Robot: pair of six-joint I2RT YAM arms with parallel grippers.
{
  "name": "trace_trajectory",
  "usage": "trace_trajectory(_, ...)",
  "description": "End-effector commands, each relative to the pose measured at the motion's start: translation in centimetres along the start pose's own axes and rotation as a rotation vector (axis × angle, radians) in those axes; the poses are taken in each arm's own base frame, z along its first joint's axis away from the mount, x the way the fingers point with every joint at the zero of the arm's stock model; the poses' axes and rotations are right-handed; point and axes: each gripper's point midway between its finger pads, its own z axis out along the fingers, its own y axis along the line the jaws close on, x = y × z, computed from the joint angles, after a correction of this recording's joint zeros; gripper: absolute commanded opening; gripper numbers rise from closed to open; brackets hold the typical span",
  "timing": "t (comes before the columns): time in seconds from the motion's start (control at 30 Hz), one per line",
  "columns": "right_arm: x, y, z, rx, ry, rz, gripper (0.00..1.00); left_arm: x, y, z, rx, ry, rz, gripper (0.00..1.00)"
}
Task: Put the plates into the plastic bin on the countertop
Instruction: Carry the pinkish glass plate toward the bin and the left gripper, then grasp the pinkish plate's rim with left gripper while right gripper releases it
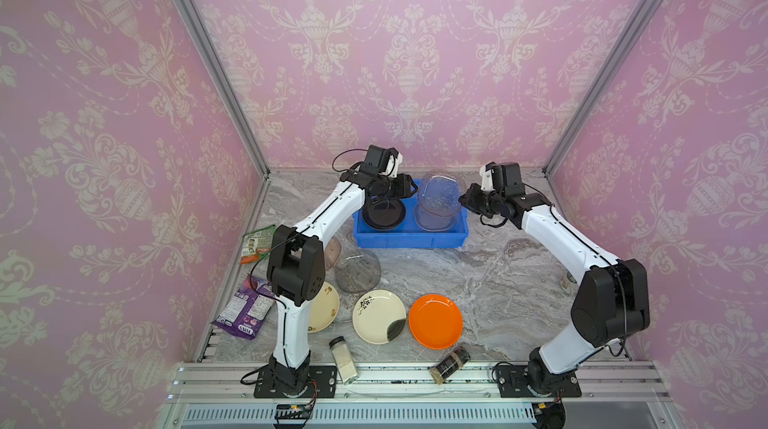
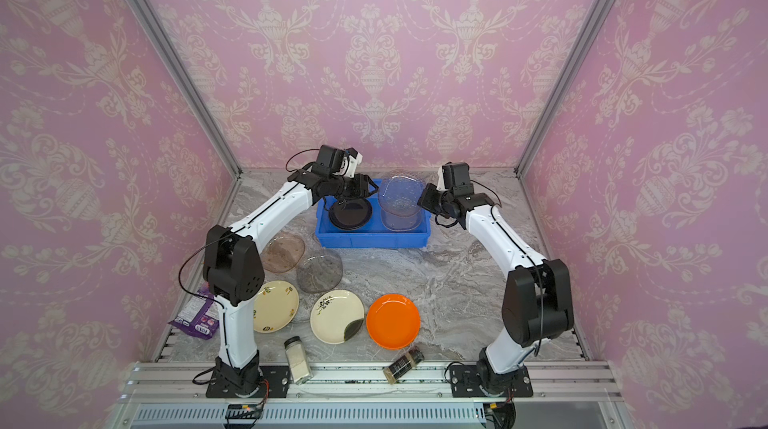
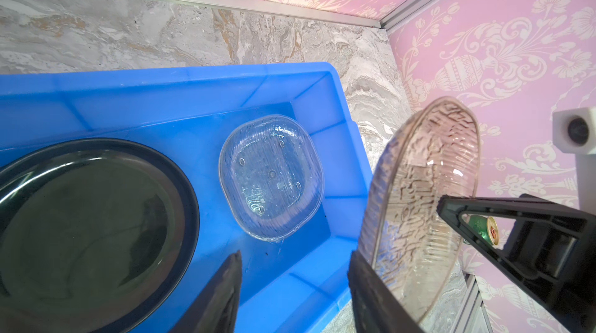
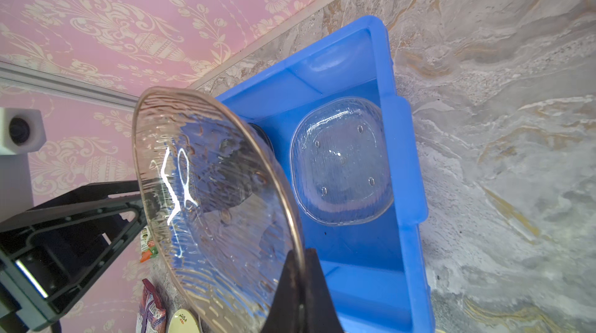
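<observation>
— Two plates lie in the bin (image 1: 409, 240): a black plate (image 3: 90, 218) and a clear plate (image 3: 271, 176). Where is the next?
— A glass plate (image 4: 209, 192) is tilted on edge above the bin, its rim pinched by the right gripper (image 4: 300, 260). The left gripper (image 3: 296, 254) hangs spread and empty just beside it.
— Next move?
— Probably lower and level it over the clear plate, then release; five more wait on the desk (image 1: 498, 281)

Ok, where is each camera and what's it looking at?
Both top views: high above the front edge, looking down at the countertop; both whole arms show.
Left wrist: above the blue bin, looking in; left gripper open.
Right wrist: at the bin's end, facing it; right gripper pinches the glass plate.
Shared: both wrist views show that plate and the bin's clear dish.
</observation>
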Motion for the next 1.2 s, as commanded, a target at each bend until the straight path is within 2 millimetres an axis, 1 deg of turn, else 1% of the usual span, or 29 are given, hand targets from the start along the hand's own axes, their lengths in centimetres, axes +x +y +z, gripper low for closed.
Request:
trace_trajectory(0.0,0.1,-0.1,0.0,0.046,0.003,-0.033,0.00,-0.6,-0.6,-0.4,0.009,-0.017,-0.011,0.59)
trace_trajectory(0.1,-0.1,-0.5,-0.2,0.080,-0.004,-0.041,0.00,-0.7,-0.5,-0.4,0.010,-0.017,-0.018,0.60)
trace_trajectory(0.17,0.0,-0.3,0.1,0.063,0.004,-0.041,0.00,-0.6,-0.9,-0.1,0.035,-0.012,-0.025,0.60)
trace_trajectory(0.27,0.1,0.8,0.6,-0.007,0.008,-0.019,0.00,-0.5,-1.4,0.3,0.073,-0.010,-0.043,0.57)
trace_trajectory(0.4,-0.1,2.8,1.1,-0.111,0.007,-0.001,0.00,-0.3,-1.3,0.8,0.088,-0.001,-0.059,0.52)
trace_trajectory(0.43,-0.1,3.1,1.2,-0.125,0.007,-0.002,0.00,-0.3,-1.3,0.9,0.091,0.000,-0.062,0.49)
trace_trajectory(0.5,-0.1,3.6,1.4,-0.141,0.017,-0.007,0.00,-0.1,-1.2,1.1,0.094,0.008,-0.067,0.38)
trace_trajectory(0.53,-0.1,3.7,1.5,-0.141,0.020,-0.009,0.00,-0.1,-1.2,1.2,0.094,0.010,-0.067,0.34)
trace_trajectory(0.6,0.0,3.6,1.7,-0.131,0.028,-0.009,0.00,0.0,-0.9,1.3,0.080,0.012,-0.069,0.22)
trace_trajectory(0.63,0.1,3.4,1.8,-0.120,0.033,-0.008,0.00,0.0,-0.9,1.2,0.076,0.010,-0.068,0.17)
trace_trajectory(0.73,0.4,2.9,2.0,-0.094,0.049,-0.006,0.00,0.0,-0.4,1.4,0.057,0.009,-0.071,0.00)
trace_trajectory(0.8,0.5,2.5,2.2,-0.076,0.050,0.002,0.00,0.2,0.0,1.6,0.039,0.015,-0.085,0.00)
trace_trajectory(0.83,0.5,2.3,2.2,-0.066,0.049,0.004,0.03,0.4,0.2,1.8,0.032,0.021,-0.091,0.00)
trace_trajectory(0.9,0.4,1.9,2.2,-0.045,0.050,0.007,0.15,0.6,0.7,2.2,0.023,0.028,-0.102,0.00)
trace_trajectory(0.97,0.1,1.1,2.2,0.007,0.046,0.012,0.28,0.8,1.2,2.6,0.005,0.028,-0.120,0.00)
trace_trajectory(1.0,-0.1,0.6,2.0,0.041,0.040,0.014,0.32,1.0,1.5,2.8,-0.008,0.029,-0.130,0.00)
trace_trajectory(1.07,-0.8,-1.2,1.5,0.126,0.014,0.027,0.38,1.3,2.2,3.3,-0.044,0.032,-0.140,0.00)
trace_trajectory(1.17,-2.2,-3.2,0.3,0.165,-0.041,0.084,0.40,2.0,2.8,4.1,-0.072,0.042,-0.152,0.00)
